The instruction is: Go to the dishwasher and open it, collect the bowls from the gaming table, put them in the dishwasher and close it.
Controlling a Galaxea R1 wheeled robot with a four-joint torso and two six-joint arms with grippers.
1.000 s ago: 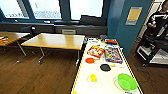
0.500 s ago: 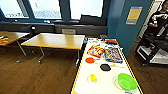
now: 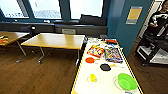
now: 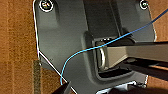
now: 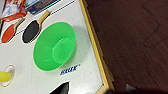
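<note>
The gaming table (image 3: 82,62) has a white top and a yellow rim and stands just ahead, right of centre in the head view. On its near end sit the bowls: a wide lime-green one (image 3: 127,81) at the right and a small yellow one (image 3: 92,77) to its left. The right wrist view looks straight down on the green bowl (image 5: 54,46), upright beside the table's yellow rim (image 5: 95,47), with the yellow bowl (image 5: 3,76) at the picture's edge. A dark tip of my right gripper (image 5: 61,89) hangs above the table top near the green bowl. The dishwasher is out of view.
A red paddle (image 3: 89,60), a black paddle (image 3: 105,67) and colourful game boxes (image 3: 113,54) lie farther along the table. A wooden table (image 3: 55,40) stands to the left. A person (image 3: 160,17) with a black cart (image 3: 155,47) is at the right. The floor is dark wood (image 3: 37,75).
The whole head picture has hardly changed. The bowls and paddles lie where they were.
</note>
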